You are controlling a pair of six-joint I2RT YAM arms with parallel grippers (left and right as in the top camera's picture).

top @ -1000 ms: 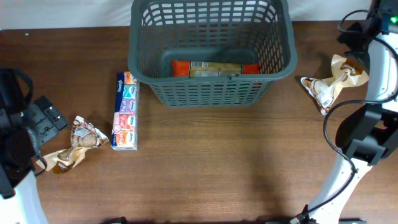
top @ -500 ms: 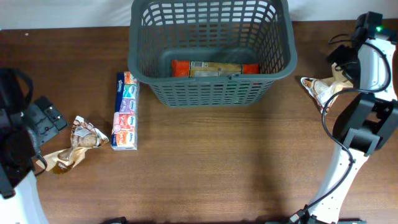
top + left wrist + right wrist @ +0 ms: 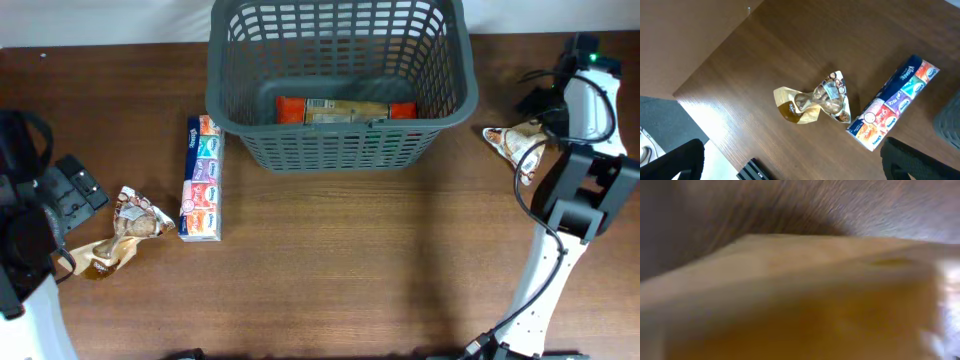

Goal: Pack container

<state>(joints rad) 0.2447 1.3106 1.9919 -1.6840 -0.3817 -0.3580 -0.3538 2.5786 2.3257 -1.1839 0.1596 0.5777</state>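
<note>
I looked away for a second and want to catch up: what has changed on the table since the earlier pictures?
The right tool swung left, in over the snack bag right of the basket, now partly covering it; nothing visibly gripped yet. The basket, the orange package inside it, the tissue pack, the other snack bag and the left tool stayed put.

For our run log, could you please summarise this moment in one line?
right gripper: open, at right snack bag | left gripper: open, high above the table | basket: one orange package inside
</note>
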